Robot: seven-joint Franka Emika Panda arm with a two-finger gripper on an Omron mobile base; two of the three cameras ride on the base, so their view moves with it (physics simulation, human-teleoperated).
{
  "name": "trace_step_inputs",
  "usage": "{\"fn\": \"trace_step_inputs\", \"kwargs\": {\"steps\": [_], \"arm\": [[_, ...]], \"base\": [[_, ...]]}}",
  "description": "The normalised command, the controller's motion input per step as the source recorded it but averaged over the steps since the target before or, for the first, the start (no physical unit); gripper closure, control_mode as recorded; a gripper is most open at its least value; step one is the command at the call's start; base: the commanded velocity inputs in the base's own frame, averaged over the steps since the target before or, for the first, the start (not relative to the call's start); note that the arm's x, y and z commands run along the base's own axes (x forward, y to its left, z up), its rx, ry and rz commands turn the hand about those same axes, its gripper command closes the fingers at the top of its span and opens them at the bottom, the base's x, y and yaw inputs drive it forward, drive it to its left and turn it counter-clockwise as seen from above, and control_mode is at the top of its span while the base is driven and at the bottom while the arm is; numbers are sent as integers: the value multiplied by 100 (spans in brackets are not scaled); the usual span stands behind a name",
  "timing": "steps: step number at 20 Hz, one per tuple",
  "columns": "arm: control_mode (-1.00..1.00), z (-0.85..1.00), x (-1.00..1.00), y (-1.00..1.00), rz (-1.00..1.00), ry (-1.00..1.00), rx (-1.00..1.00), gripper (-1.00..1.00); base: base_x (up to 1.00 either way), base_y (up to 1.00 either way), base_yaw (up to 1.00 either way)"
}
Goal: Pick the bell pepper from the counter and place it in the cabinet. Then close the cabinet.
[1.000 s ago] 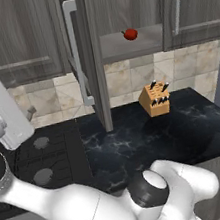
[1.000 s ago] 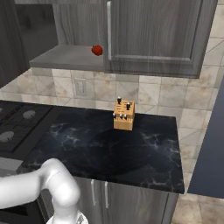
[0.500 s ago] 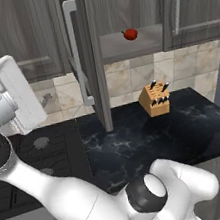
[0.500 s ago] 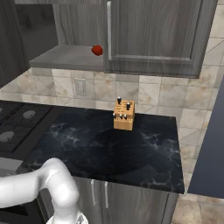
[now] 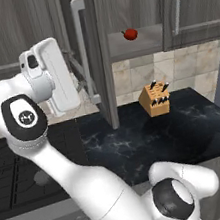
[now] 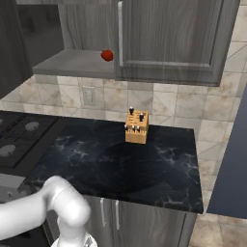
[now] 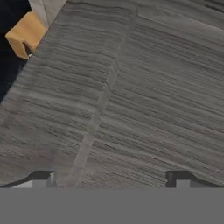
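Swung up and rightward toward the open cabinet (image 5: pixel 136 41) door since a second ago, the empty claw (image 7: pixel 109 179) faces wood grain with jaws spread, the bell pepper (image 5: pixel 130 34) already on the cabinet shelf; a glancing push might leave the door ajar.

One bell pepper (image 5: pixel 130 34); one knife block (image 5: pixel 154 100); one tabletop (image 5: pixel 176 131); one gas stove (image 5: pixel 21 172); one wall cabinet (image 5: pixel 131 12) with two doors and two silver bar handles; one wall outlet (image 6: pixel 88 96).
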Motion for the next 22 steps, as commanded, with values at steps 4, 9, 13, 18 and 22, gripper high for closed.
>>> {"fn": "trace_step_inputs", "kwargs": {"steps": [4,9,13,18,22], "arm": [[-100,0,-3,-100,0,9,0,-100],[-100,0,0,-100,6,8,-1,-100],[-100,2,20,-100,21,3,-3,-100],[-100,7,46,-100,36,1,0,-100],[-100,2,40,-100,40,0,0,-100]], "base": [[0,0,0],[0,0,0],[0,0,0],[0,0,0],[0,0,0]]}}
